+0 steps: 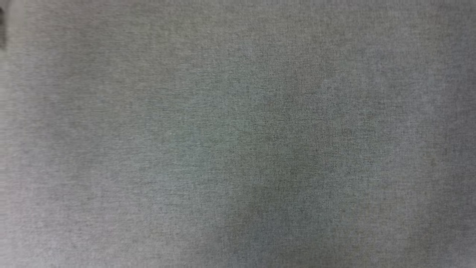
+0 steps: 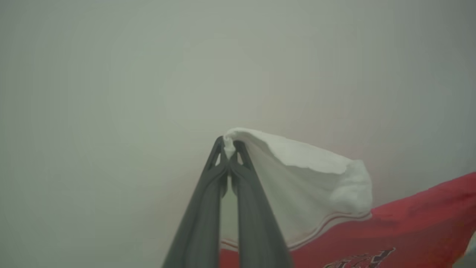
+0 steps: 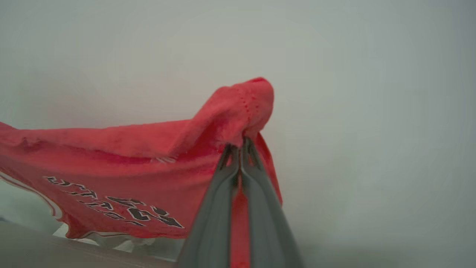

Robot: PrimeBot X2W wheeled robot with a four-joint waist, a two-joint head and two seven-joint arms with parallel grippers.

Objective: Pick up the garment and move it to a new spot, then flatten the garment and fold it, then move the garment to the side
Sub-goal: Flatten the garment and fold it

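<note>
The garment [image 3: 130, 156] is held between both grippers. Its sleeve [image 2: 308, 178] is pinched in the left gripper [image 2: 229, 149], with the body [image 2: 409, 223] lying to the lower right in that wrist view. A fold [image 3: 241, 104] is pinched in the right gripper [image 3: 240, 147], with the body to its left and the lettering [image 3: 111, 203] lower left.

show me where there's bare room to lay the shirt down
The grey surface in the head view is bare throughout, bordered only by a dark sliver at upper left. Crowded: between the left gripper and right gripper, both shut on the shirt.
</note>
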